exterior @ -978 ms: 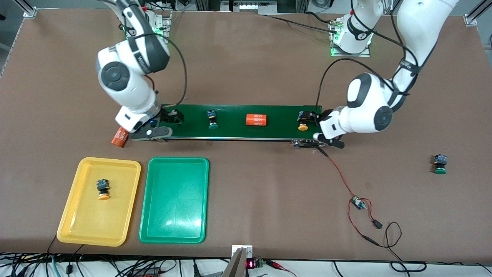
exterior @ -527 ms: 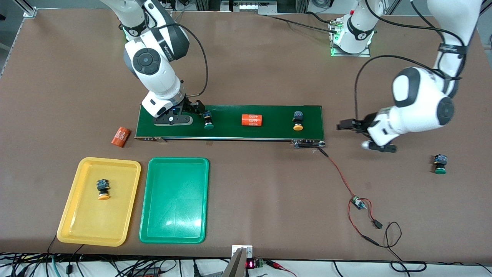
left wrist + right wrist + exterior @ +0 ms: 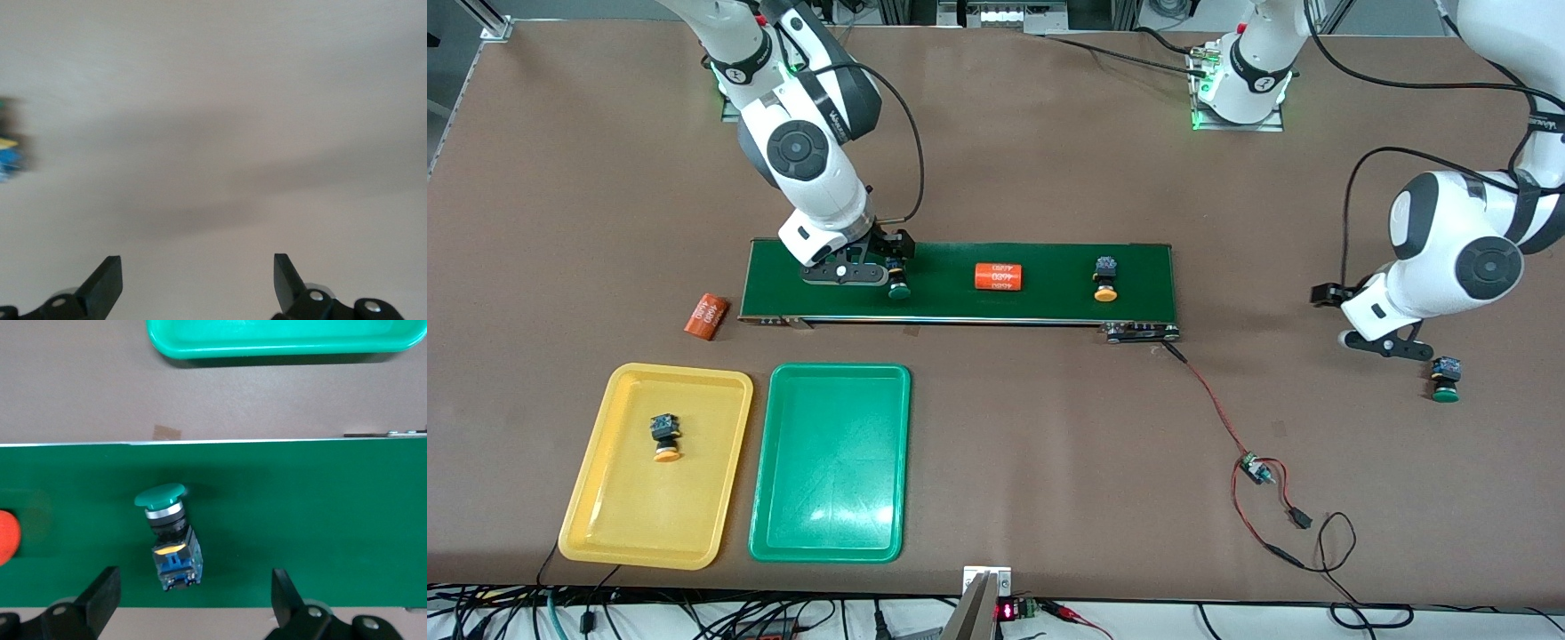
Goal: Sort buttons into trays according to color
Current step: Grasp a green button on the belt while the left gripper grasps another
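Note:
A green-capped button (image 3: 898,286) (image 3: 170,533) lies on its side on the dark green belt (image 3: 1049,298). My right gripper (image 3: 894,262) (image 3: 193,587) hangs open just over it, its fingers spread wider than the button's blue body. An orange-capped button (image 3: 1106,277) rests on the belt toward the left arm's end. A second orange-capped one (image 3: 665,437) lies in the yellow tray (image 3: 605,533). The green tray (image 3: 827,498) beside it holds nothing. Another green-capped button (image 3: 1446,380) (image 3: 8,150) sits on the table, with my left gripper (image 3: 1329,302) (image 3: 197,267) open over bare table beside it.
An orange "4680" cylinder (image 3: 997,276) lies on the belt between the two buttons. Another (image 3: 707,316) lies on the table off the belt's end by the right arm. Red and black wires with a small board (image 3: 1258,471) trail from the belt's corner toward the front camera.
The right gripper moved along the belt to the green-capped button. The left arm drew away from the belt to the green button on the table. Things on the belt shifted toward the right arm's end.

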`<action>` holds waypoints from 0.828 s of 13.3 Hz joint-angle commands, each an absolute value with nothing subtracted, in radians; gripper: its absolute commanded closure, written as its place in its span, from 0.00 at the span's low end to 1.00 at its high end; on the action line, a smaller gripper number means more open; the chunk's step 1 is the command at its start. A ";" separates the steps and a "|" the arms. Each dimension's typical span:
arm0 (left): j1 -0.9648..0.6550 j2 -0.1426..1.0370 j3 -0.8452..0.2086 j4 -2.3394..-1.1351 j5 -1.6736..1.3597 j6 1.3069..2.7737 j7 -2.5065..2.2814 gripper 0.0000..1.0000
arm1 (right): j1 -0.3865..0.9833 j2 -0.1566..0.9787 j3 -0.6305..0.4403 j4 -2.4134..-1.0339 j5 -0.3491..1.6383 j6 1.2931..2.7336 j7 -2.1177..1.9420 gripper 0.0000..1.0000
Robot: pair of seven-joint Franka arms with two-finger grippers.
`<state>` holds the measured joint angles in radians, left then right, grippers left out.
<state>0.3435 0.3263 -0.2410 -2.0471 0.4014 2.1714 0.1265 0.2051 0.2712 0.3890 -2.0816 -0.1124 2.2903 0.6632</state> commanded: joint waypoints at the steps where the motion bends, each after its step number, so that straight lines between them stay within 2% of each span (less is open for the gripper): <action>1: 0.362 0.357 -0.230 -2.027 0.665 2.259 0.150 0.00 | 0.222 0.293 0.388 -2.103 -0.237 2.306 0.684 0.00; 4: 0.377 0.396 -0.209 -1.999 0.698 2.273 0.150 0.00 | 0.224 0.302 0.388 -2.105 -0.276 2.328 0.658 0.00; 7: 0.449 0.504 -0.206 -1.907 0.696 2.282 0.152 0.00 | 0.225 0.304 0.388 -2.105 -0.276 2.345 0.634 0.00; 11: 0.573 0.606 -0.209 -1.861 0.680 2.468 0.239 0.00 | 0.222 0.330 0.387 -2.117 -0.279 2.345 0.611 0.00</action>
